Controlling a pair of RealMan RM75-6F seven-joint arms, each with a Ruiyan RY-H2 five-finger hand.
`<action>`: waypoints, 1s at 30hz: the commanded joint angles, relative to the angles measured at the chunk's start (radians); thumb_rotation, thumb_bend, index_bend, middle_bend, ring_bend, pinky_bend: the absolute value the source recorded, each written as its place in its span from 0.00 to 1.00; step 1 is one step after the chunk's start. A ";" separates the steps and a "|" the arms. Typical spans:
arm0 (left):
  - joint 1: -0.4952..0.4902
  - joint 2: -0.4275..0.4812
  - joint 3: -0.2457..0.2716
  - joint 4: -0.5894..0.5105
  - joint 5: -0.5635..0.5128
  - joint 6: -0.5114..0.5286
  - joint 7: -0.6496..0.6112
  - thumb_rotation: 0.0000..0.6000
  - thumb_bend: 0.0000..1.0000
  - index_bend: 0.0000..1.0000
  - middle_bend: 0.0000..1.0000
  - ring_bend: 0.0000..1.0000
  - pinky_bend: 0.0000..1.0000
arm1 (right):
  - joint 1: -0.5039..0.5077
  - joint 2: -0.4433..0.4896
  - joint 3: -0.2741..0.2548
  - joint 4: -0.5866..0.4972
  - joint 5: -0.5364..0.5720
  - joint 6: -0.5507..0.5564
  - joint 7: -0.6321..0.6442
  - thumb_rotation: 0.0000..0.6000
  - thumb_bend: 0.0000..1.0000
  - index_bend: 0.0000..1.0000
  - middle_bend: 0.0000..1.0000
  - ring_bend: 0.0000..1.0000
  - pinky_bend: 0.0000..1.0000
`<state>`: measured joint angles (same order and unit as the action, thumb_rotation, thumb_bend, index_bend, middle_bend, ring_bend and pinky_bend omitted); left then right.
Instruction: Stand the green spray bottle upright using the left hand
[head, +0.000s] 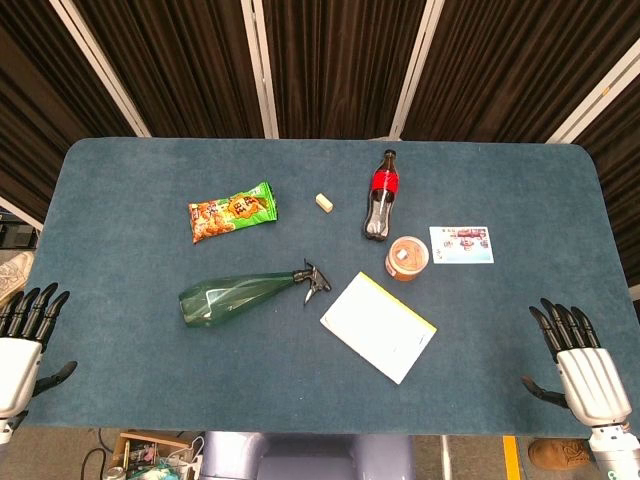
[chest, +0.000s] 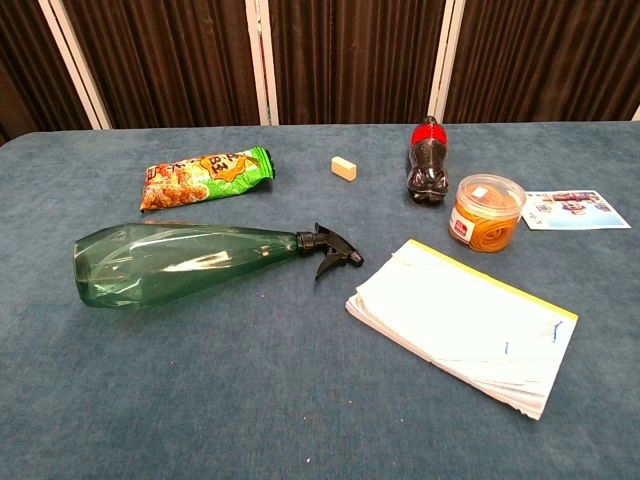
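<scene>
The green spray bottle (head: 240, 295) lies on its side, long axis across the counter (head: 120, 190), base toward the left hand (head: 22, 345). That hand, seemingly empty with fingers spread, sits nearer than the likewise open right hand (head: 585, 370).

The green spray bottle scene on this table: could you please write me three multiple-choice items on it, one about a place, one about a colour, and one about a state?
1. What lies just right of the spray bottle's nozzle?
A. a snack bag
B. a white notepad
C. a cola bottle

2. What colour is the cola bottle's label?
A. red
B. blue
C. white

3. How is the green spray bottle placed?
A. upright
B. held in the left hand
C. lying on its side

Key: 1 B, the white notepad sits beside the black nozzle. 2 A, the cola bottle shows a red label. 3 C, the green spray bottle lies flat on the table, with the left hand and right hand open and away from it.
</scene>
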<state>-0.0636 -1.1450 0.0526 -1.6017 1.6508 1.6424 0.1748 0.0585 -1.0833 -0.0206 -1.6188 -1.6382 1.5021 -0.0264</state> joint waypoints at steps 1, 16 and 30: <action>0.002 -0.002 -0.001 0.000 0.002 -0.002 0.006 1.00 0.00 0.01 0.00 0.00 0.06 | 0.001 0.001 0.001 0.001 0.000 -0.001 0.003 1.00 0.21 0.00 0.00 0.00 0.00; -0.076 0.027 -0.028 -0.152 0.057 -0.113 0.172 1.00 0.03 0.04 0.00 0.00 0.06 | 0.003 0.021 -0.012 0.002 -0.050 0.021 0.070 1.00 0.21 0.00 0.00 0.00 0.00; -0.317 -0.103 -0.213 -0.412 -0.250 -0.439 0.694 1.00 0.11 0.16 0.00 0.00 0.06 | 0.002 0.053 -0.042 0.017 -0.127 0.062 0.173 1.00 0.21 0.00 0.00 0.00 0.00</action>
<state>-0.2856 -1.1594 -0.0804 -1.9585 1.5474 1.3037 0.6822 0.0622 -1.0366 -0.0594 -1.6057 -1.7565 1.5537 0.1315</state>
